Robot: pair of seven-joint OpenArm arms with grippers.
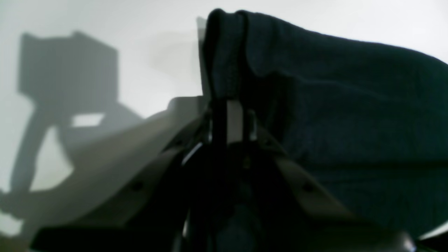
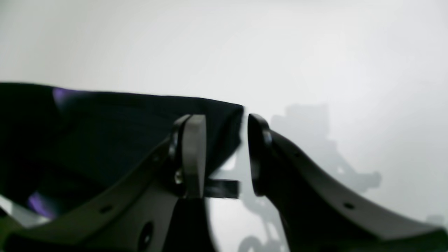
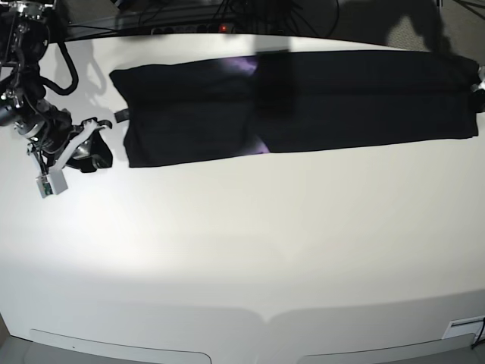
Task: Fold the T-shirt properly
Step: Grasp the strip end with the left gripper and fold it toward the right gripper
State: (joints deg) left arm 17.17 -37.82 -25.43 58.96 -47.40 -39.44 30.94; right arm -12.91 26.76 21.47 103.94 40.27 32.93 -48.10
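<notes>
Your T-shirt [image 3: 303, 102] lies folded into a long black band across the far side of the white table [image 3: 242, 250]. Your left gripper [image 1: 231, 105] pinches its edge at one end. Your right gripper [image 2: 225, 154] stands parted, empty, beside the other end.

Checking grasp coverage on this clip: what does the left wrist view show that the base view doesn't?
Only the left wrist view shows the left gripper pinched on a bunched edge of the T-shirt.

Only the base view shows the whole shirt lying as a long band across the table, a bit of purple print, and the right gripper open beside its other end.

Both show black cloth on the white table.
</notes>
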